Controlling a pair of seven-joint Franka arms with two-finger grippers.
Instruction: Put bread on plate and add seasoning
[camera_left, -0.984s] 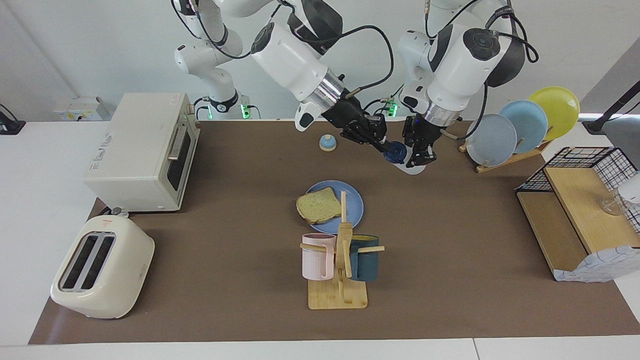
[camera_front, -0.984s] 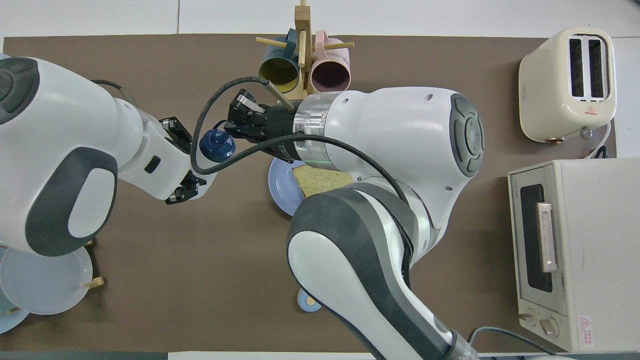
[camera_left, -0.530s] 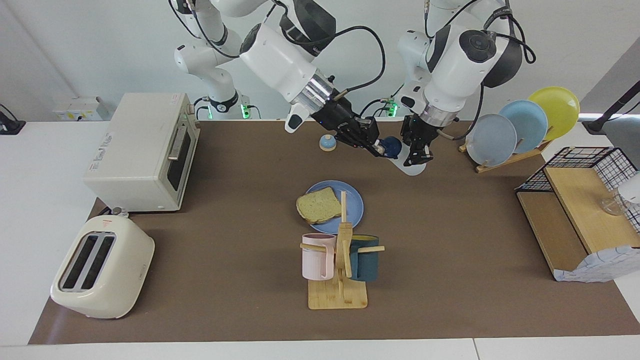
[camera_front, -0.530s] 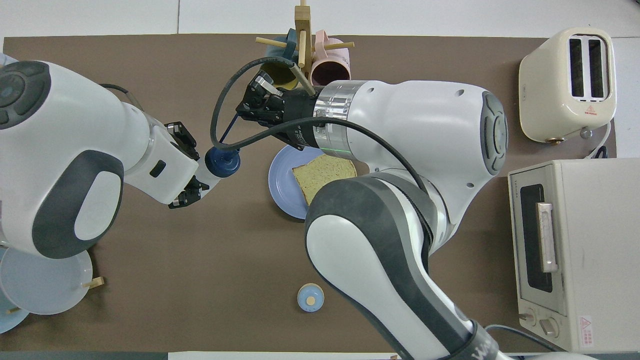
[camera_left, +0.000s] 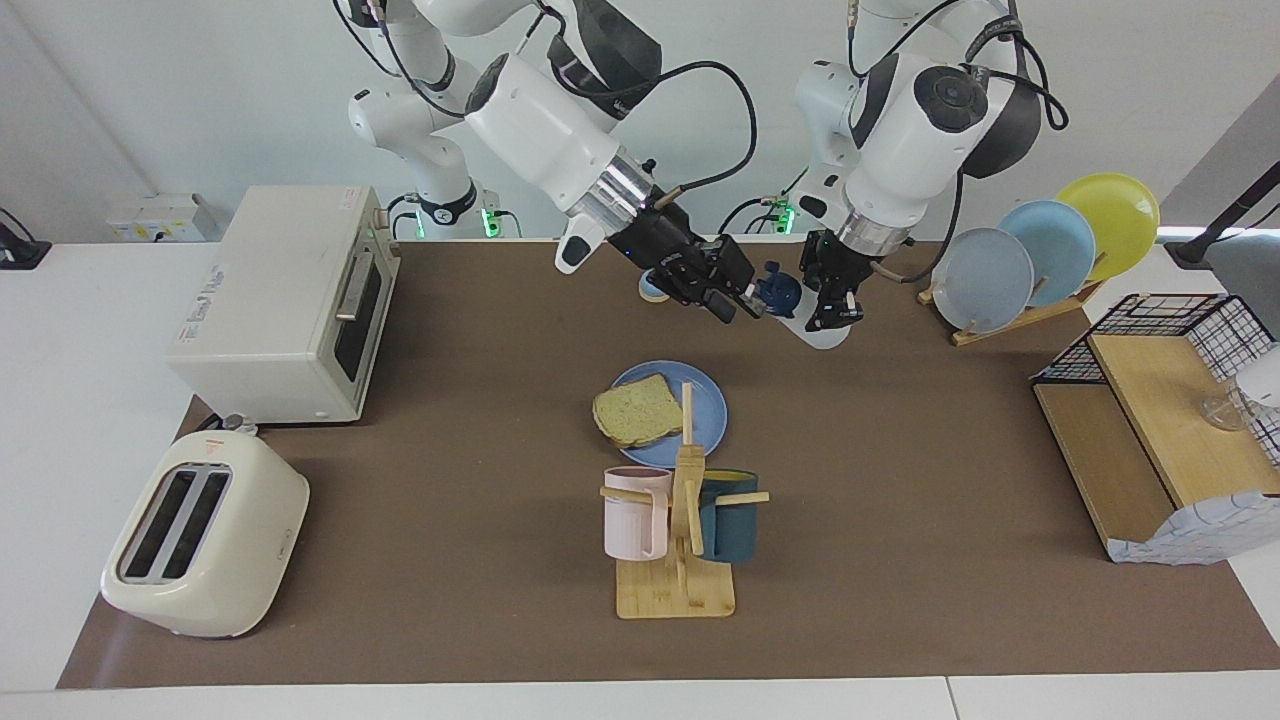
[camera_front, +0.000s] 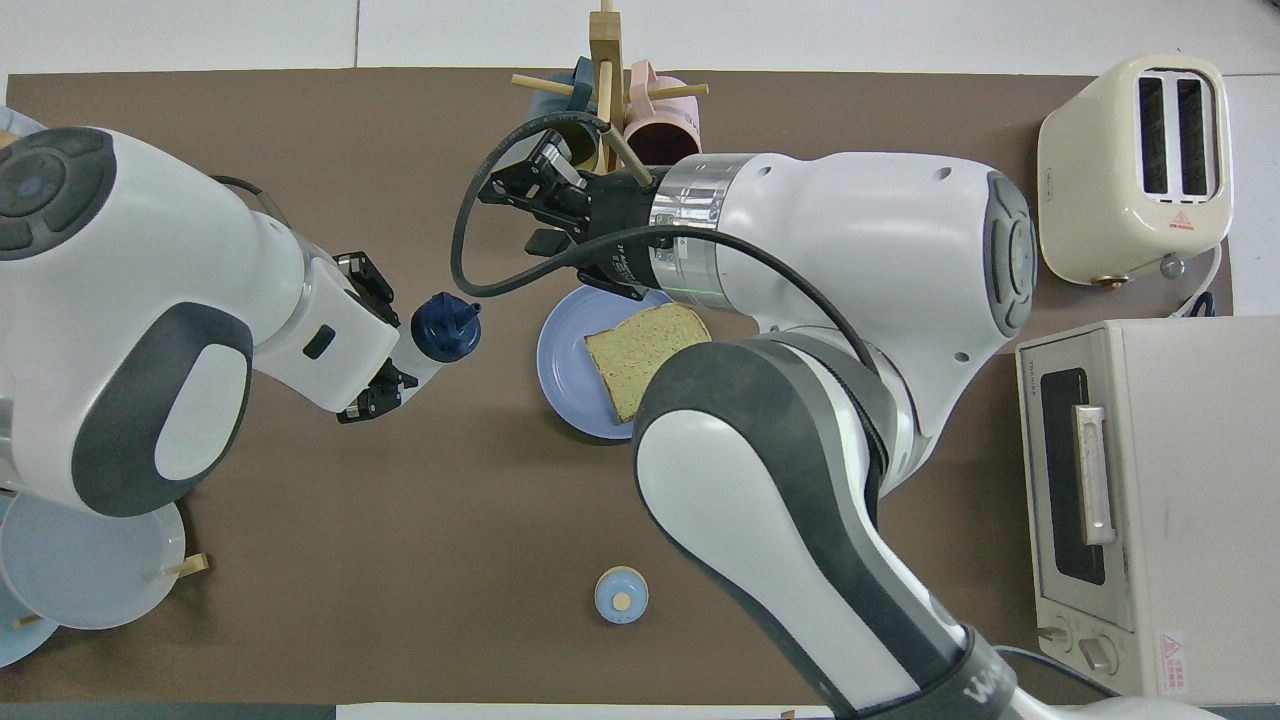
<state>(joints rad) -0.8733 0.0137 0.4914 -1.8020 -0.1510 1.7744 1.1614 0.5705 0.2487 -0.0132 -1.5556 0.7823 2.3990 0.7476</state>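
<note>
1. Left end effector (camera_left: 832, 308) is gripping the seasoning (camera_left: 800, 312), tilted above the tabletop (camera_left: 900, 560).
2. Right end effector (camera_left: 735, 295) is hovering beside its cap, fingers parted.
3. Bread (camera_left: 637, 411) is lying on the plate (camera_left: 706, 402).

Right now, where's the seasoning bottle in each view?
Facing view: seasoning bottle upper middle, in the left claw, toward the left arm's end from the bell.
Overhead view: bottle left of centre, beside the plate.
Shared landmark: bread on that plate.
</note>
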